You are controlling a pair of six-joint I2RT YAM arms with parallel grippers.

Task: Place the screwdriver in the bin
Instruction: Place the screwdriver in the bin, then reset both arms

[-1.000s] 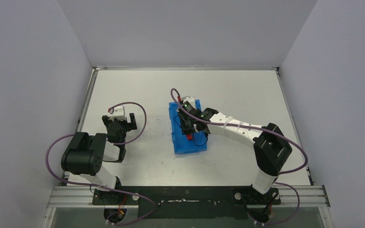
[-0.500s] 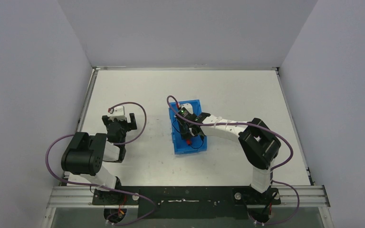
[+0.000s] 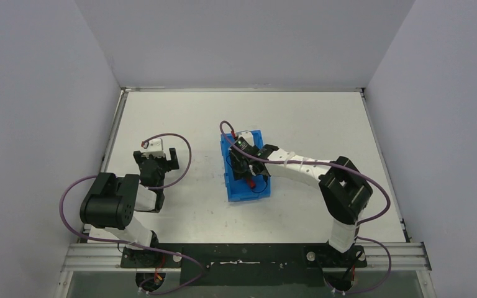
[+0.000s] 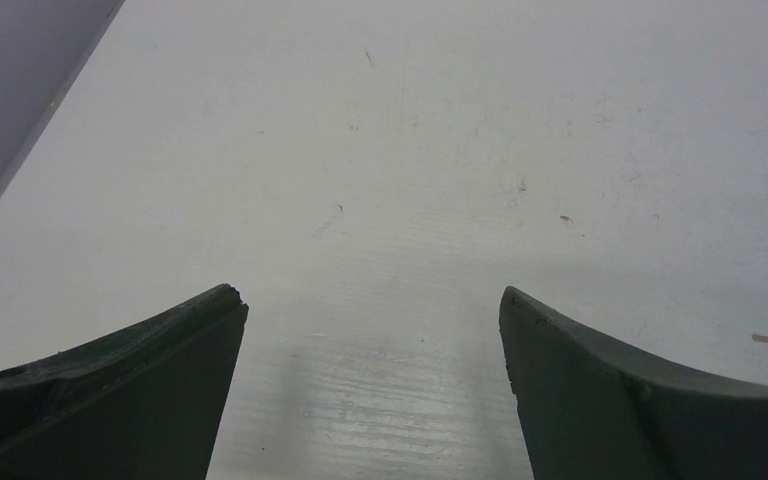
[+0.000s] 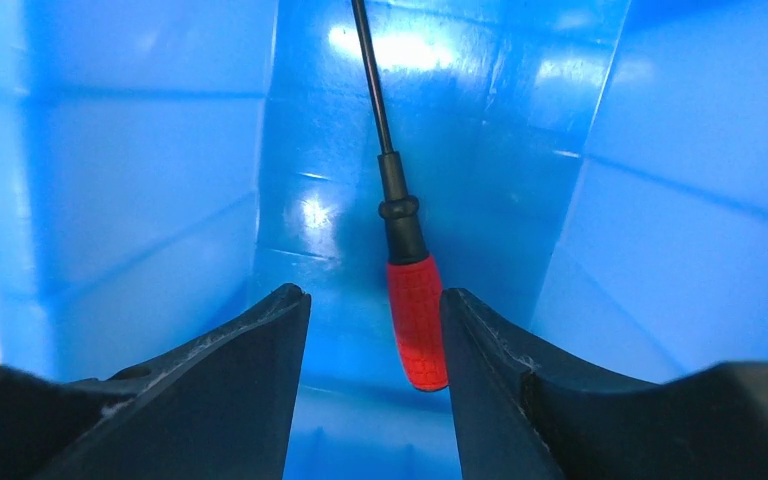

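The screwdriver is down inside the blue bin right now. In the right wrist view, its red handle points back toward the camera and the thin black shaft runs away over the bin floor, up out of the picture.

The right gripper is dipped into the bin with its fingers parted a bit wider than the handle. There's a clear strip of blue between the handle and the left-hand finger. The other side of the handle sits right up against the second finger, and I honestly can't tell if they're touching. Either way it's not a grip, the fingers are apart.

From the top camera, the bin sits around the middle of the table, and a bit of red shows in it under the right wrist. The left gripper is well off to the left, low over the table, with its fingers spread wide.
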